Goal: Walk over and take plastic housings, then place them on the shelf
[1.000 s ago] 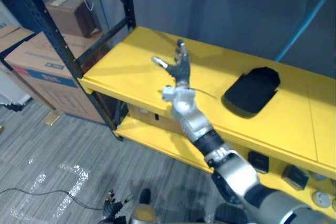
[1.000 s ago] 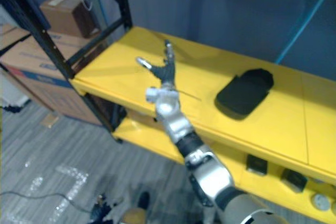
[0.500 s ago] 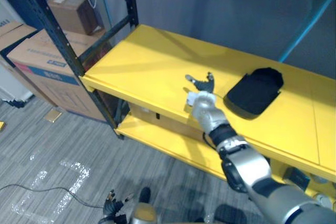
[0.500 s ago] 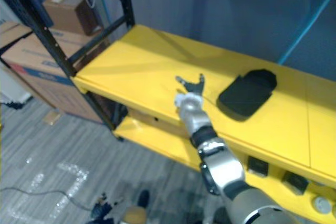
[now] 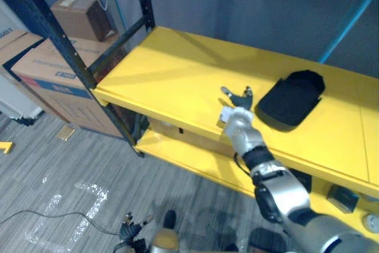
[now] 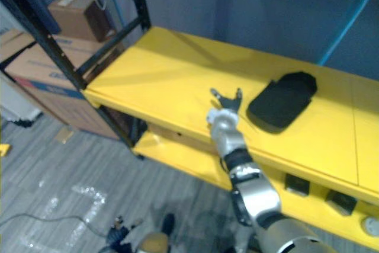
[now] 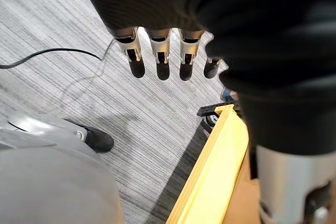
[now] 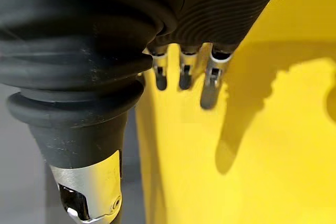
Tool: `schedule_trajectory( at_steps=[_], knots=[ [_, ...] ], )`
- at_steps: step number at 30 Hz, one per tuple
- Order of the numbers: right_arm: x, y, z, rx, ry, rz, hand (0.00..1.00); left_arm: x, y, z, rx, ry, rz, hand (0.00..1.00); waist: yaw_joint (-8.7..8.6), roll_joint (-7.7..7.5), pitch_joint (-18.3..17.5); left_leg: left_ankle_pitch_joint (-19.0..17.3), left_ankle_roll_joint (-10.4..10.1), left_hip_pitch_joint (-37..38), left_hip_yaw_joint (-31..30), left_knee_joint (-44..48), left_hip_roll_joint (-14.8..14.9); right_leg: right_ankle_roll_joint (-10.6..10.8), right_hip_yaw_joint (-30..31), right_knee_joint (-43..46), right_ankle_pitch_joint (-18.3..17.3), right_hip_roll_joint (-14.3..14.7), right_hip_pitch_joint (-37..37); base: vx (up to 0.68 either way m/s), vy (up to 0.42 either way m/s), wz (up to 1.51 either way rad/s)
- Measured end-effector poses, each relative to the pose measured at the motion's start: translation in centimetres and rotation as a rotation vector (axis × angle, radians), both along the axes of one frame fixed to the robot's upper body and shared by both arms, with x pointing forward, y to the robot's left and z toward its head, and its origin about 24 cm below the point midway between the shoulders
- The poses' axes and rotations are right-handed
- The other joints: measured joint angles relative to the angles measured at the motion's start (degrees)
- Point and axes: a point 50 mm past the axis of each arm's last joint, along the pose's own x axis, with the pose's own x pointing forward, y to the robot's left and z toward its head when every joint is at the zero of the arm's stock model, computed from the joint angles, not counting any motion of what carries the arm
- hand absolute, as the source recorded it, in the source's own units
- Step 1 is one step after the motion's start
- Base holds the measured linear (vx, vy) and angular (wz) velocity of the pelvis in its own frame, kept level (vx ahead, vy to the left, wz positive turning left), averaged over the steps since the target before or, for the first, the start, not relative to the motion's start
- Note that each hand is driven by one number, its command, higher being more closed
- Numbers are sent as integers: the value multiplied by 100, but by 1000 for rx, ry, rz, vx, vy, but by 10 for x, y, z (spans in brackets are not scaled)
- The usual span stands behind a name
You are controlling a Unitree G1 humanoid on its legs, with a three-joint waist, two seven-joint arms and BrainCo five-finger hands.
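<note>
Grey flooring [image 5: 59, 194] is spreading at left, with cardboard boxes [image 5: 44, 78] sitting behind a black upright [image 5: 59, 31]. My left hand [image 7: 161, 51] is hanging straight-fingered over the floor. My right hand [image 5: 237, 103] is hovering, spread and empty, above the yellow shelf [image 5: 172, 69]. The plastic housing [image 5: 291, 99] is lying just right of it, where I judge a careless sweep could shove it.

The yellow shelf [image 5: 177, 63] looks smooth and painted, with a faint sheen. On it lies a black housing [image 5: 291, 98] of matt plastic. The rack post [image 5: 76, 56] at the shelf's left end is black painted metal. Left of the shelf, cardboard boxes [image 5: 47, 75] are dull brown paper. Below the shelf, the grey floor [image 5: 71, 170] shows fine streaks and glossy patches. Over the shelf, the right hand [image 5: 237, 102] has silvery metal fingers and a matt ribbed cover.
</note>
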Motion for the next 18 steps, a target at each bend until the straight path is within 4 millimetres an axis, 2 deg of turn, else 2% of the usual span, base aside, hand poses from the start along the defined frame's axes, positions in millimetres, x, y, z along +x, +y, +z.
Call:
schedule_trajectory(
  at_steps=[9, 18],
  knots=[
    [-21, 0, -7, 46, -51, -86, 0, 0, 2, 1, 5, -13, 13, 0, -119, -57, 47, -141, 42, 125, 237, -2, -49, 85, 228, 6, -60, -78, 2, 27, 11, -11],
    [-26, -6, -6, 88, -104, -148, 0, 2, 4, 4, 17, -44, 19, 0, -198, -130, 92, -214, 43, 243, 539, -6, -90, 107, 417, 17, -44, -106, -15, 45, 9, -11]
  ],
)
